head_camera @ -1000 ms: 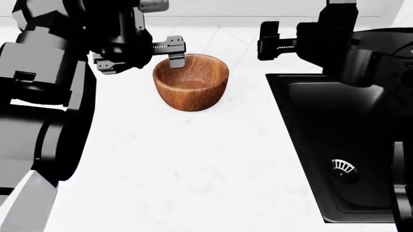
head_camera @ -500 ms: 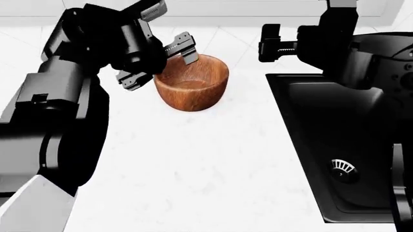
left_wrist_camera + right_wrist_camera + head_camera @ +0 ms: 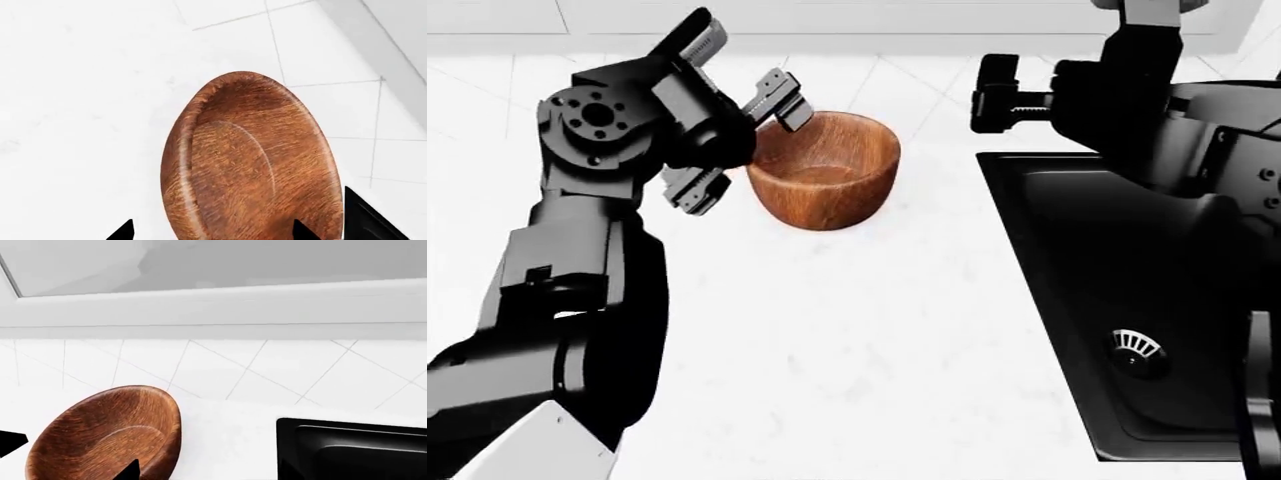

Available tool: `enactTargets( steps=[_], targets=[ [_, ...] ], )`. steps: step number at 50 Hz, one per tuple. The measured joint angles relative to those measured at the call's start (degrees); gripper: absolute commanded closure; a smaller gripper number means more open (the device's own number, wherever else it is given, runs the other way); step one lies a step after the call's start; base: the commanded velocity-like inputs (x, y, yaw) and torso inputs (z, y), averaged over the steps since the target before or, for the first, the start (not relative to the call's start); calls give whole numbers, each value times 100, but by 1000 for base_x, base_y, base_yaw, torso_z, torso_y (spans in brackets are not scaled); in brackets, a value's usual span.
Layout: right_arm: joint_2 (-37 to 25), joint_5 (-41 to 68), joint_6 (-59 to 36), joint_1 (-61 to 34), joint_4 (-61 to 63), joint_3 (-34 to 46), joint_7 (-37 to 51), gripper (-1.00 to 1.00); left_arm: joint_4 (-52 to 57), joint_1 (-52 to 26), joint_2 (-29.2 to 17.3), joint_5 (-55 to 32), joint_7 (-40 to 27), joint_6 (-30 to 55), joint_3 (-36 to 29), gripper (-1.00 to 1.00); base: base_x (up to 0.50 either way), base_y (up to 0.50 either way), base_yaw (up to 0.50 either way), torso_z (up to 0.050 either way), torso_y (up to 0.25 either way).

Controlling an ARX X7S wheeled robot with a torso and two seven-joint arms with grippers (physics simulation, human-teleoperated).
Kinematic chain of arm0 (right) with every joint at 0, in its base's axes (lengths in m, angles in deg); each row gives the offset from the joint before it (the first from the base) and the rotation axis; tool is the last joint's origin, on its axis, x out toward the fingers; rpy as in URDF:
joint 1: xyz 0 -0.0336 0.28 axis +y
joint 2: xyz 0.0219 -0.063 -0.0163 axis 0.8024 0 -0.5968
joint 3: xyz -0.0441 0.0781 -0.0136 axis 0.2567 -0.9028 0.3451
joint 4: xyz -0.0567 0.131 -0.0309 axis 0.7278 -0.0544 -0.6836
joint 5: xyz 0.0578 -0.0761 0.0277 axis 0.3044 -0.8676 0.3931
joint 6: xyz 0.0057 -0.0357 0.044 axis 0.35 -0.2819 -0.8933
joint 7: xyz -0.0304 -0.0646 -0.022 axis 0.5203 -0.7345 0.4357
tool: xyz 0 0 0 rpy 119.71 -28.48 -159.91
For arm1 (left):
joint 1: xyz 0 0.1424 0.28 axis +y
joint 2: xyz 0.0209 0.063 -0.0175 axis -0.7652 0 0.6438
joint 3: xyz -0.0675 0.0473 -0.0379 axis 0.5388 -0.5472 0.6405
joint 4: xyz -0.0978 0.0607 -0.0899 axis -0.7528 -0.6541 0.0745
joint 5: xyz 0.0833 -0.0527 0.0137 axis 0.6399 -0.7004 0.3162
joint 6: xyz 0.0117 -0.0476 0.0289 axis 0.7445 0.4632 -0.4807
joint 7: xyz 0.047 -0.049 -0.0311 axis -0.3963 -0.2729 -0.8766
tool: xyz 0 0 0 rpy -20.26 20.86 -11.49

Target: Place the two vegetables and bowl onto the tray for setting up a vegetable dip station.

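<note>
Bowl [image 3: 825,170] upright on white counter [image 3: 827,350], upper centre of head view, empty inside, left of black sink [image 3: 1148,300]. Left gripper [image 3: 737,140] at bowl's left rim, tilted, fingers spread wide: upper finger [image 3: 777,100] over rim, lower finger outside wall; nothing clamped. Left wrist view: bowl [image 3: 250,160] fills lower centre, dark fingertips either side. Right gripper [image 3: 994,95] upper right, above counter near sink corner, apart from bowl; whether parted or closed cannot tell. Right wrist view: bowl [image 3: 107,432] lower left, sink [image 3: 353,450] lower right.
</note>
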Motion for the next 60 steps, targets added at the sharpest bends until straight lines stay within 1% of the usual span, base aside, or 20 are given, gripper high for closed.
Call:
enactTargets(
  steps=[5, 12, 18, 25, 31, 35, 39, 44, 49, 55, 60],
  targets=[
    [-22, 64, -1, 24, 50, -79, 59, -100, 151, 144, 4, -363, -350, -102, -334, -100, 0, 0, 0, 0, 0],
    [-80, 117, 48, 116, 108, -142, 35, -100, -40, 165, 13, -1389, -737, -770, -1478, -100, 0, 0, 0, 0, 0],
    [-136, 177, 77, 216, 173, -201, 22, -100, -307, 90, 20, -2766, -878, -1520, -2957, -100, 0, 0, 0, 0, 0],
    [-171, 179, 144, 297, 158, -201, -57, -100, -562, -36, 26, -4604, -836, -2364, -4884, -100, 0, 0, 0, 0, 0],
    [-184, 132, 230, 333, 82, -154, -177, -100, -675, -115, 29, -6062, -783, -3026, -6414, -100, 0, 0, 0, 0, 0],
    [-191, 102, 283, 356, 34, -126, -246, -100, -720, -156, 30, -6931, -743, -3440, -7321, -100, 0, 0, 0, 0, 0],
    [-186, 63, 344, 375, -29, -93, -316, -100, -775, -183, 30, -7665, -700, -3824, -8080, -100, 0, 0, 0, 0, 0],
    [-154, -7, 423, 372, -147, -19, -426, -100, -815, -211, 29, -8396, -633, -4240, -8816, -100, 0, 0, 0, 0, 0],
    [-130, -51, 475, 374, -225, 40, -514, -100, -763, -227, 27, -8977, -571, -4608, -9392, -100, 0, 0, 0, 0, 0],
    [-142, -72, 537, 430, -273, 74, -609, -100, -629, -207, 27, -9512, -518, -4961, -9913, -100, 0, 0, 0, 0, 0],
    [-174, -83, 605, 501, -317, 77, -689, -100, -504, -156, 28, -9788, -486, -5142, -10199, -100, 0, 0, 0, 0, 0]
  ],
)
